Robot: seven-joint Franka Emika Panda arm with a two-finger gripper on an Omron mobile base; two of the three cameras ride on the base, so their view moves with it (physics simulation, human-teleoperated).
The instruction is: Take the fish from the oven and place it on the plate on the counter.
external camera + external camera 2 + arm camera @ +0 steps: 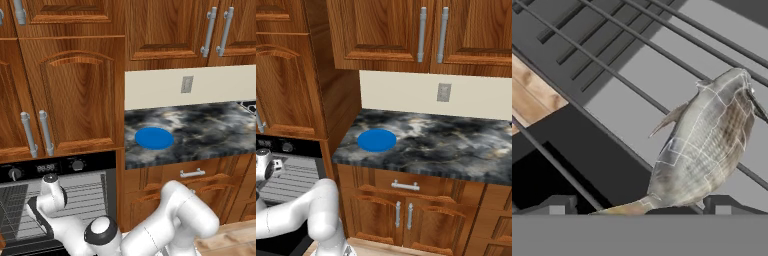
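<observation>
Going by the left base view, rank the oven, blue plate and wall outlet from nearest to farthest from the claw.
1. Oven: the open claw is inside, over the fish.
2. Plate: on the counter, right of the oven.
3. Outlet: on the wall behind the counter.

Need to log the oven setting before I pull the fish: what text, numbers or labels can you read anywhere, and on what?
Oven display: light digits on the black control panel, too small and blurred to read.
Oven knobs: no legible markings.
Wall plate above the counter: blank.
Plate, fish, cabinets: no text.
</observation>
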